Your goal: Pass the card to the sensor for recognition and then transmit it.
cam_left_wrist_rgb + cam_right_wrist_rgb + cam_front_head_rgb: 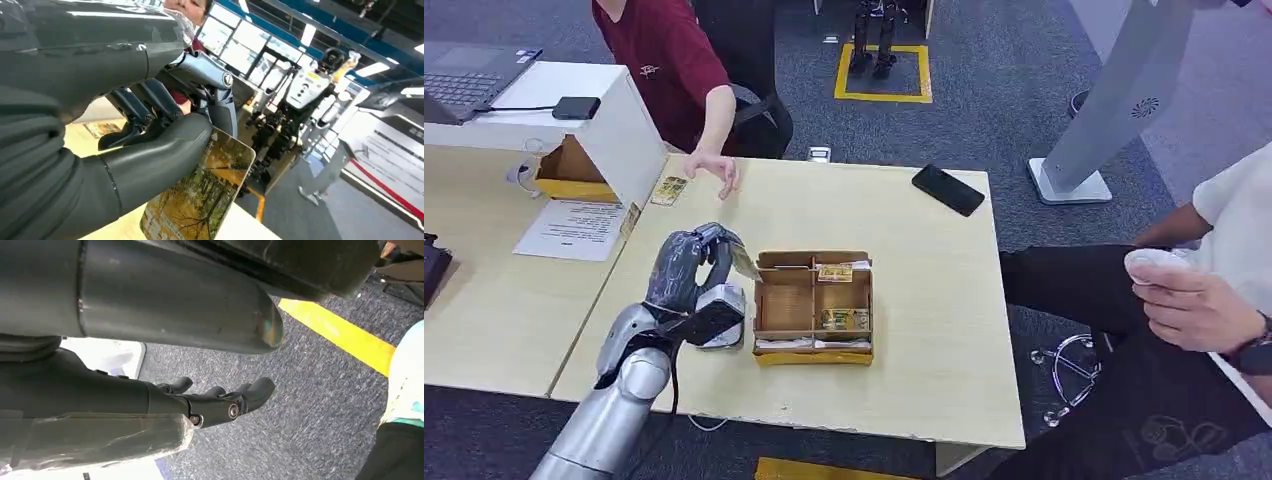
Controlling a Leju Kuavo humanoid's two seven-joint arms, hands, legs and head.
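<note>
My left hand point(692, 262) is raised over the light wooden table point(924, 300), just left of the cardboard card box point(813, 305). It pinches a card point(745, 262) with an autumn-tree picture between thumb and fingers; the left wrist view shows the card point(200, 197) held against the thumb. A white box-shaped stand point(599, 125) is at the table's back left, with a dark pad point(576, 107) on top. Another card point(669, 190) lies on the table by the stand. My right hand point(215, 400) hangs over grey carpet with its fingers apart and nothing in them.
A person in a red shirt point(664, 60) reaches a hand point(714, 170) onto the table's far edge. A black phone point(948, 189) lies at the back right. A seated person point(1194, 300) is at the right. Paper point(574, 228) and a laptop point(469, 80) are at the left.
</note>
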